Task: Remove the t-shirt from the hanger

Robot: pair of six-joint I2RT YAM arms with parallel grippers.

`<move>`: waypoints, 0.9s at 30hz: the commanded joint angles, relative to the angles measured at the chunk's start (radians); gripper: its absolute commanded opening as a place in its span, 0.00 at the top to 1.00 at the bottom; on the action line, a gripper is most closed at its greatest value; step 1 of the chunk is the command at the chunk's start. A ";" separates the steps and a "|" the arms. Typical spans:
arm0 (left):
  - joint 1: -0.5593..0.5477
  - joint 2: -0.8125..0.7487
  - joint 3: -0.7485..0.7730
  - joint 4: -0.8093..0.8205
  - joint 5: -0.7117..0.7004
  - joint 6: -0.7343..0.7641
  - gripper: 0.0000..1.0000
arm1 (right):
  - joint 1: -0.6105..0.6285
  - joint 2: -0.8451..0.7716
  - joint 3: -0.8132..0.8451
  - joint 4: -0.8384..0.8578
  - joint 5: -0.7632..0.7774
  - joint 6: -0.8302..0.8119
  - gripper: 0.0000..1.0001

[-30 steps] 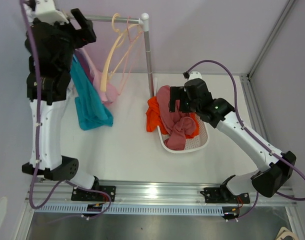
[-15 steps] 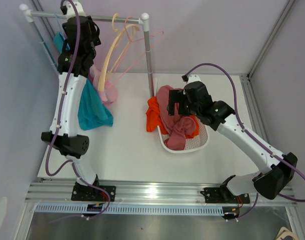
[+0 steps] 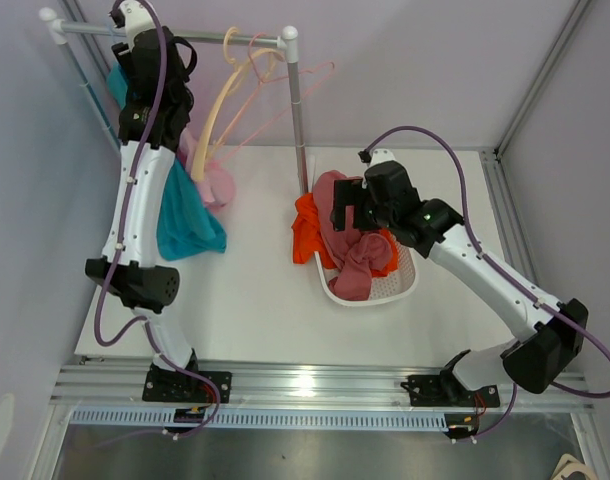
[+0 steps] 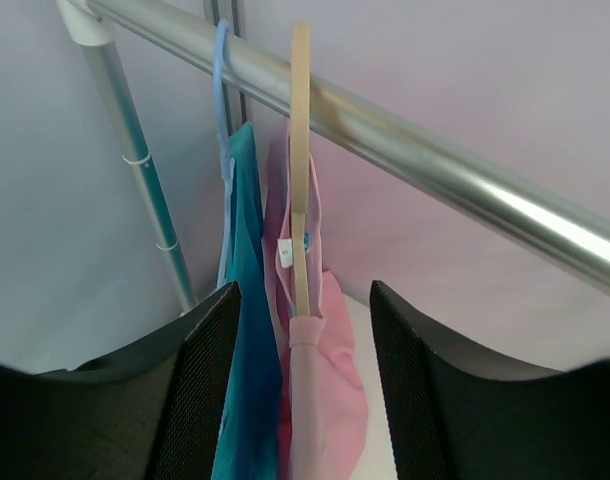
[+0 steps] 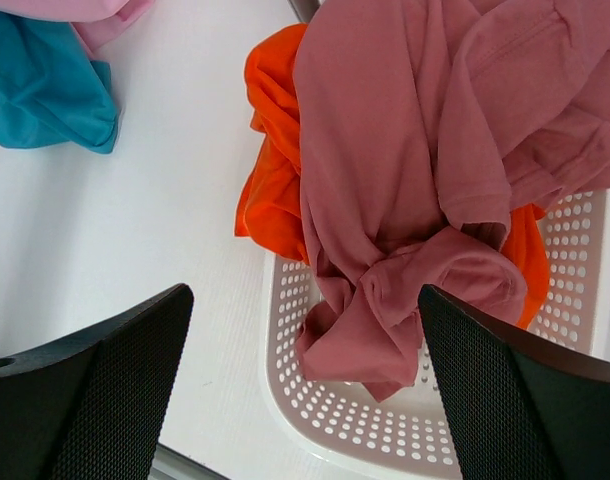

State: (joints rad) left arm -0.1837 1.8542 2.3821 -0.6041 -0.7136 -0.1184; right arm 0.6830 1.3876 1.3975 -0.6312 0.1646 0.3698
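A pink t-shirt [image 4: 335,380] hangs on a beige hanger [image 4: 299,160] from the steel rail [image 4: 405,150]. Beside it a teal t-shirt [image 4: 247,330] hangs on a light blue hanger [image 4: 221,90]. My left gripper [image 4: 305,395] is at the rail and stands open. Both shirts and the beige hanger's arm lie between its fingers [image 4: 200,390], with a gap on the pink side. From above, the left gripper [image 3: 177,72] sits just under the rail, and the teal t-shirt [image 3: 185,225] trails onto the table. My right gripper [image 5: 305,395] hovers open and empty over the basket.
A white perforated basket [image 3: 395,290] holds a dusty-rose shirt [image 3: 350,245] and an orange one [image 3: 305,235]. Bare pink hangers [image 3: 270,85] hang further right on the rail [image 3: 210,36], near its upright post [image 3: 299,120]. The right gripper [image 3: 347,207] is above the basket's left side.
The left arm swung away from the camera and down to the rail, and its jaws narrowed around the hanging shirts. The right arm drifted slightly left.
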 commanded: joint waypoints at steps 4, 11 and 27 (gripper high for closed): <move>0.016 0.040 -0.017 0.151 -0.070 0.052 0.41 | -0.003 0.027 0.067 0.002 -0.033 -0.019 0.01; 0.032 0.083 -0.032 0.266 -0.078 0.080 0.41 | -0.019 0.062 0.101 -0.030 -0.034 -0.043 0.00; 0.072 0.165 -0.075 0.523 -0.073 0.137 0.47 | 0.001 0.183 0.212 -0.084 -0.037 -0.045 0.01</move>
State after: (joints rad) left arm -0.1299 2.0182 2.3184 -0.1921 -0.8070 0.0093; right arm 0.6777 1.5635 1.5578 -0.6994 0.1303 0.3389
